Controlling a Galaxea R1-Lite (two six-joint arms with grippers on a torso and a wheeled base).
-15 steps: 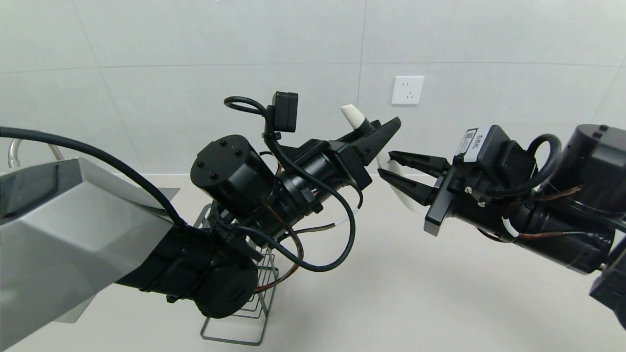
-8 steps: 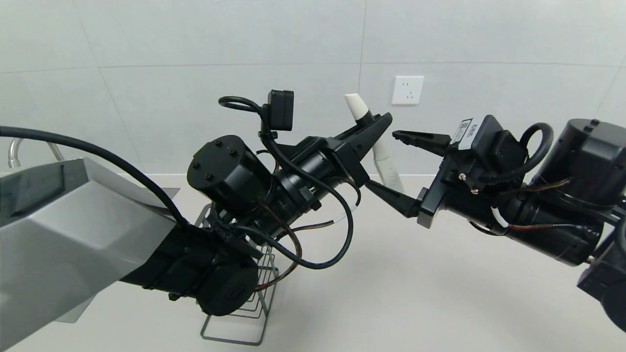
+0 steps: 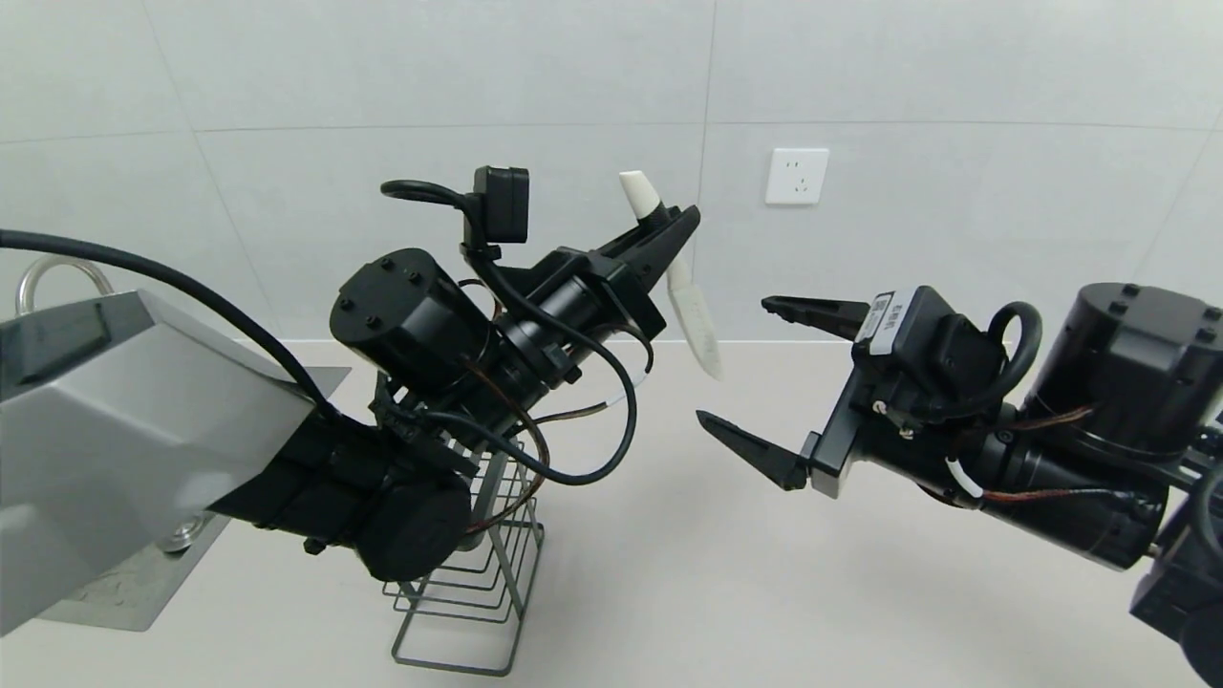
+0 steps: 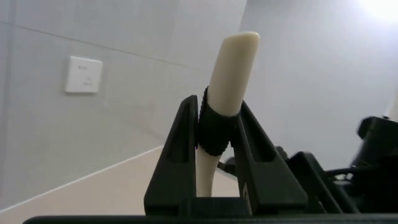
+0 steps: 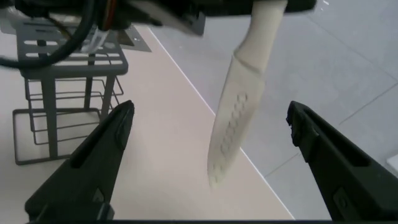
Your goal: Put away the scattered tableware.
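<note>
You are looking across a pale surface that runs back to a grey tiled wall, with a curved metal tap at the far left edge. On the left part of the surface, near you, stands an upright wire rack, partly hidden behind your left arm. Your left gripper is raised high above the surface, above and to the right of the rack, and it is pinching the knife by the dark band of its handle. The cream handle end sticks up past the fingers, and the white blade hangs down and slightly to the right, with its tip in the air. The left wrist view shows both fingers pressed against that band from either side. Your right gripper sits to the right of the knife, pointing left toward it, with its fingers spread wide. From the right wrist view the blade hangs between the two spread fingers, apart from both and touching neither. A white wall socket sits on the far wall above the right gripper.
</note>
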